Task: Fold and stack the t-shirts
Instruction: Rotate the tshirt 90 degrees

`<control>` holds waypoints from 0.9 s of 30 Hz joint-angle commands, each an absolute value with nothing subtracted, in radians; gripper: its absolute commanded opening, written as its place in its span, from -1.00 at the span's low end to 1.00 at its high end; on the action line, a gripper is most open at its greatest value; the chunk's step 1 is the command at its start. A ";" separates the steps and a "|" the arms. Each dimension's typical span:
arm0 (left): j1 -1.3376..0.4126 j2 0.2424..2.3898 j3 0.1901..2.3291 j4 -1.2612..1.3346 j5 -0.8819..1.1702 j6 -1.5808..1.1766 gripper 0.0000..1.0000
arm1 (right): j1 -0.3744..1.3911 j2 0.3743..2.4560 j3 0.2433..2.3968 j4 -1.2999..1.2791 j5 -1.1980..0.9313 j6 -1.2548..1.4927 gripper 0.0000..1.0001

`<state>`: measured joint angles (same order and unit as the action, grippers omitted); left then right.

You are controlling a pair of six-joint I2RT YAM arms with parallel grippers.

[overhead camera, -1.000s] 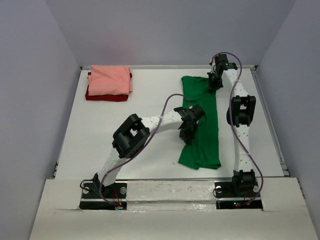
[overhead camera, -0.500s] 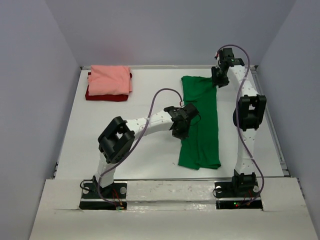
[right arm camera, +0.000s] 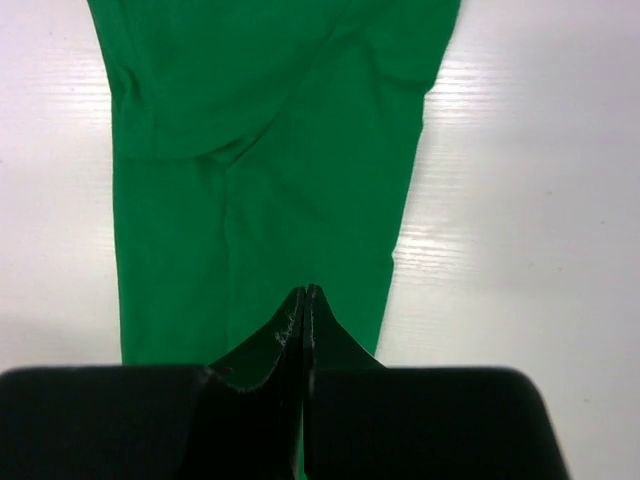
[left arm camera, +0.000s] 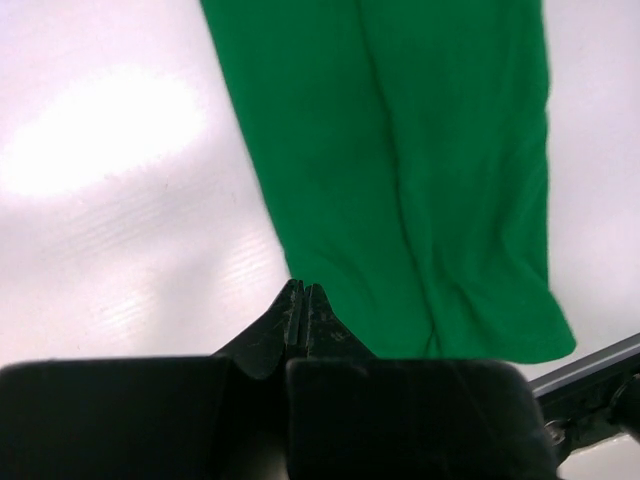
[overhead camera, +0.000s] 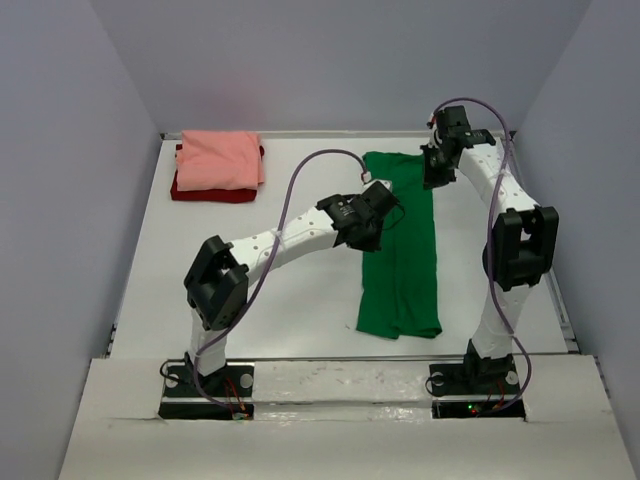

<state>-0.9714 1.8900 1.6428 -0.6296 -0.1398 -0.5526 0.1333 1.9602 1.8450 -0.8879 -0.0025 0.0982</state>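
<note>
White table (overhead camera: 300, 300) | only overhead shows me pink shirt (overhead camera: 220, 160) on red shirt (overhead camera: 210, 194), upper left | wrists: green shirt (left arm camera: 400, 150); left pincer (left arm camera: 303, 290), right pincer (right arm camera: 305, 292) both closed

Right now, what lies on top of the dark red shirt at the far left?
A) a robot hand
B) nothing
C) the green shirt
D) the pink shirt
D: the salmon pink shirt lies folded on the dark red shirt, while the green shirt lies spread out apart from them.
</note>
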 commanded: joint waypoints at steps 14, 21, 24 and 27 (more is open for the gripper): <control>-0.959 1.678 1.589 -0.577 -0.129 -0.511 -1.00 | 0.175 2.305 2.134 -0.893 -0.048 0.080 -1.00; -0.959 1.651 1.574 -0.583 -0.163 -0.491 -1.00 | 0.184 2.336 2.125 -0.879 -0.008 0.072 -1.00; -0.957 1.655 1.574 -0.589 -0.173 -0.486 -1.00 | 0.184 2.365 2.131 -0.887 -0.011 0.061 -1.00; -0.956 1.654 1.571 -0.586 -0.169 -0.486 -1.00 | 0.184 2.419 2.163 -0.920 -0.006 0.052 -1.00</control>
